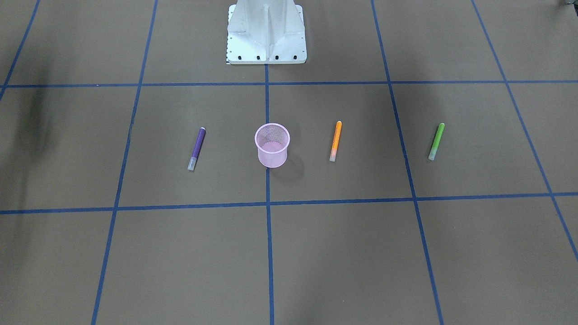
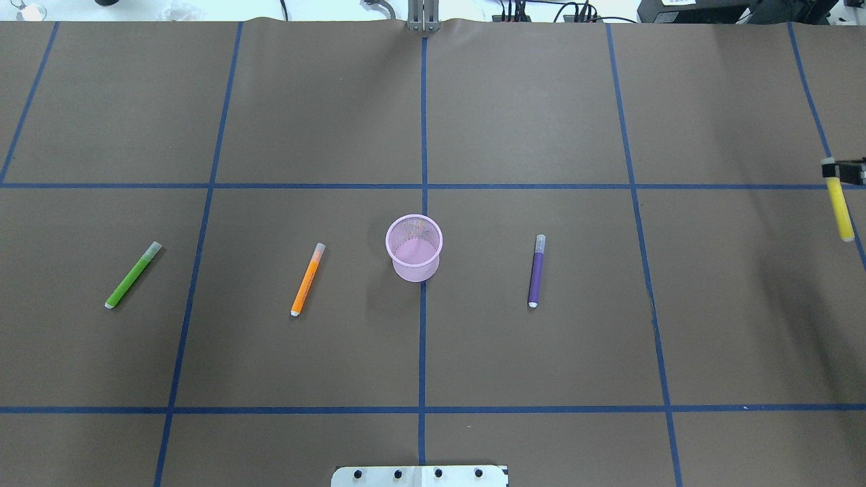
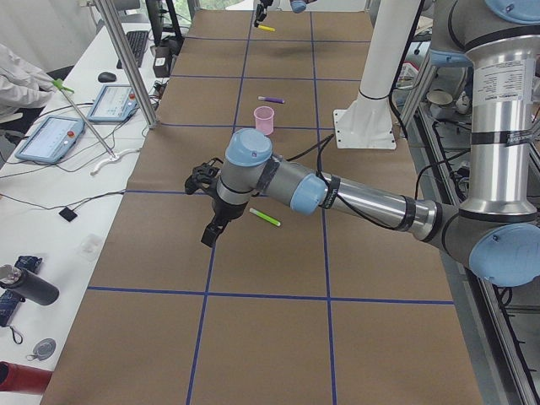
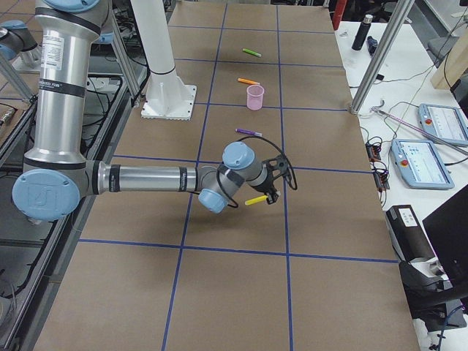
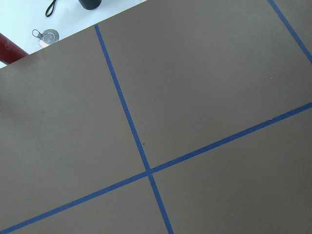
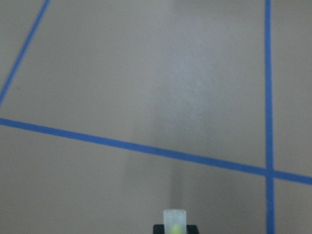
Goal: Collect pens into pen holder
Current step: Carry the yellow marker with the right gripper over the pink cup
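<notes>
Yellow pen [image 2: 839,210] sits clamped in right gripper [image 2: 836,172], forearm stretched level; left gripper [image 3: 208,235] open and empty.

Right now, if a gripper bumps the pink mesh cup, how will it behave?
Probably light: the pen holder is see-through wire mesh and empty. Likely to slide or tip when bumped, since it narrows toward its base. Probably holds its shape, given the solid rim.

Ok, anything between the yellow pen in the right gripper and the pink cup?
Only the purple pen, lying flat on the table between the yellow pen held by the right gripper and the pen holder. Nothing upright shows there; carried high, it should clear.
</notes>
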You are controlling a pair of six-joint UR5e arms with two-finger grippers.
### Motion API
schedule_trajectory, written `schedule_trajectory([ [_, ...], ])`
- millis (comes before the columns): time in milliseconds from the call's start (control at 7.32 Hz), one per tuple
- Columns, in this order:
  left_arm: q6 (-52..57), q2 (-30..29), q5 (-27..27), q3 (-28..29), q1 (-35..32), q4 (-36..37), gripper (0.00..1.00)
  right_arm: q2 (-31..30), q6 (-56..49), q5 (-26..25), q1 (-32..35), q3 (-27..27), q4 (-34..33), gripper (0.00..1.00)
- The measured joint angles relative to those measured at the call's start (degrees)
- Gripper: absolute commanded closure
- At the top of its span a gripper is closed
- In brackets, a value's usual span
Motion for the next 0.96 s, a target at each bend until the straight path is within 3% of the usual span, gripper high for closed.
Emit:
schedule_trajectory([
  [273,0.01,0.05,-0.07,0.29,0.05,-2.1,0.0,6.4,0.89,2.91,-1.73,2.69,-0.05,1.0],
  [547,0.0,0.01,-0.02,0.36,1.46,-3.41,0.0,12.05,6.41,0.47,-6.33,6.88,-0.13,1.0],
  [683,-0.06,-0.03,0.0,0.4,3.32,-4.7,0.0,14.78,9.51,-4.57,-10.53,8.73,-0.14,1.0],
  [957,-0.18,-0.72,0.06,0.63,5.94,-6.59,0.0,19.91,12.1,-20.18,-22.12,10.42,-0.34,1.0],
])
